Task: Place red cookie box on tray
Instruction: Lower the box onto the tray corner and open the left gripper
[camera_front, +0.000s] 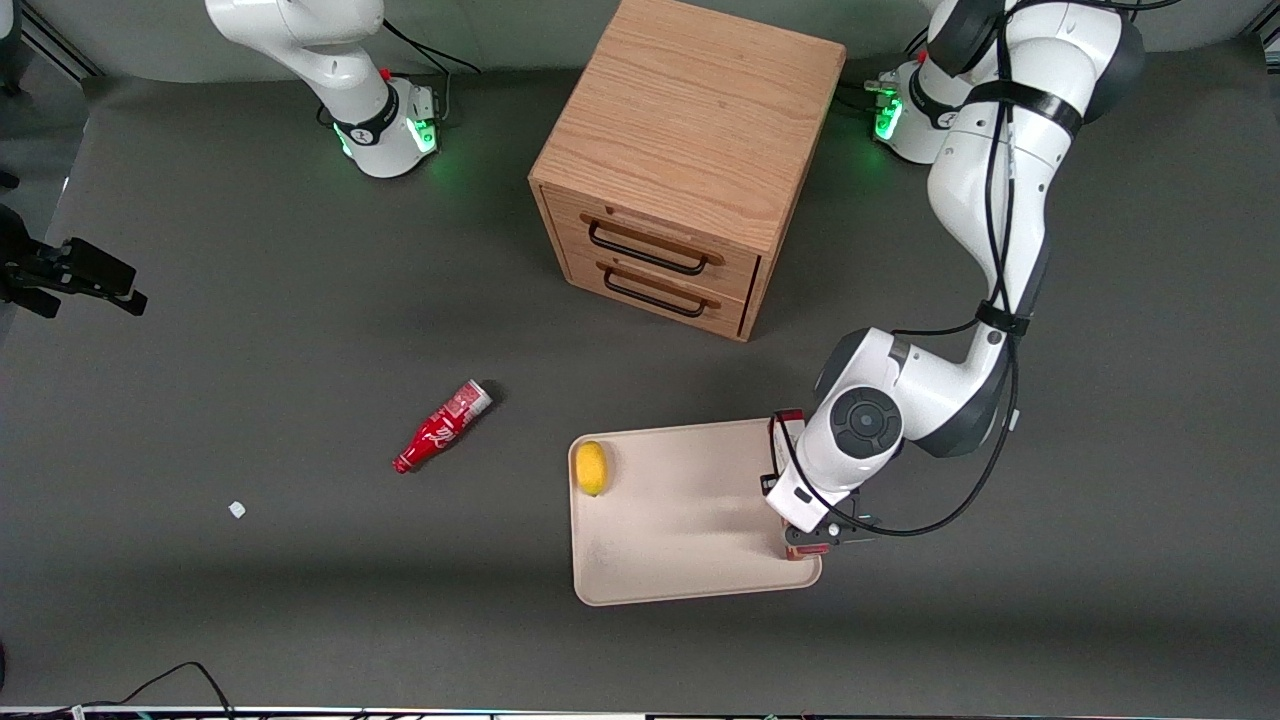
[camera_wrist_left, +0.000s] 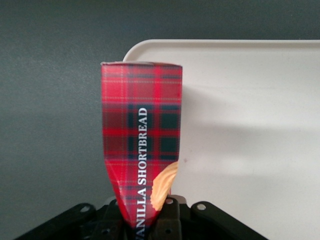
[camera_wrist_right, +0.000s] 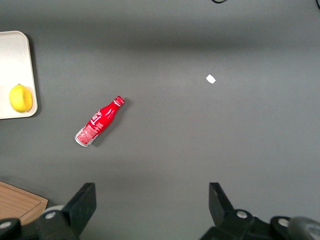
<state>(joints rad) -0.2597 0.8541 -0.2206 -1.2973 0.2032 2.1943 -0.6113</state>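
Observation:
The red cookie box (camera_wrist_left: 142, 130), dark red plaid with white "VANILLA SHORTBREAD" lettering, is pinched between the jaws of my left gripper (camera_wrist_left: 145, 220), which is shut on it. It sits over the corner rim of the beige tray (camera_wrist_left: 250, 100), part over the tray and part over the grey mat. In the front view the arm's wrist covers most of the box (camera_front: 787, 424). There the gripper (camera_front: 812, 535) is at the tray's (camera_front: 680, 520) edge toward the working arm's end. Whether the box touches the tray is hidden.
A yellow lemon (camera_front: 592, 467) lies on the tray near its edge toward the parked arm. A small red bottle (camera_front: 442, 426) lies on the mat farther that way, with a white scrap (camera_front: 237, 509) past it. The wooden drawer cabinet (camera_front: 680, 150) stands farther from the front camera.

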